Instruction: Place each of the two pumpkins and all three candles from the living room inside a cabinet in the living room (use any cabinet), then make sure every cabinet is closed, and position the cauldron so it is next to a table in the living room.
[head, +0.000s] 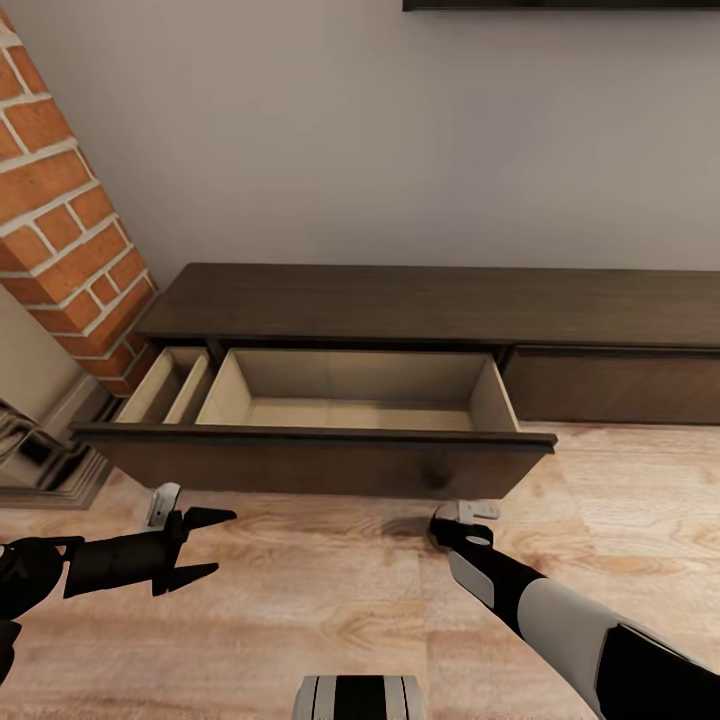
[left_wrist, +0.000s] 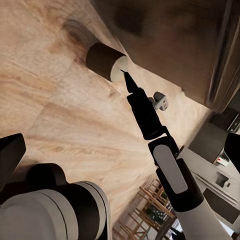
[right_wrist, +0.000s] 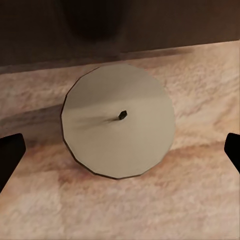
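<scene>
The dark brown cabinet (head: 420, 300) stands against the wall with its wide left drawer (head: 320, 462) pulled out; the pale interior holds nothing. A beige-grey candle (right_wrist: 100, 135) stands on the wood floor just in front of that drawer front, also seen as a short cylinder (left_wrist: 106, 61) in the left wrist view. My right gripper (head: 447, 527) hangs directly over the candle, open, its fingers (right_wrist: 10, 155) spread wide on either side and apart from it. My left gripper (head: 205, 545) hovers open and empty above the floor to the left. Pumpkins and cauldron are out of view.
A brick column (head: 60, 210) rises at the left, with a shiny metallic object (head: 40, 455) at its foot. The cabinet's right drawer front (head: 610, 385) is closed. The open drawer overhangs the floor just beyond both grippers.
</scene>
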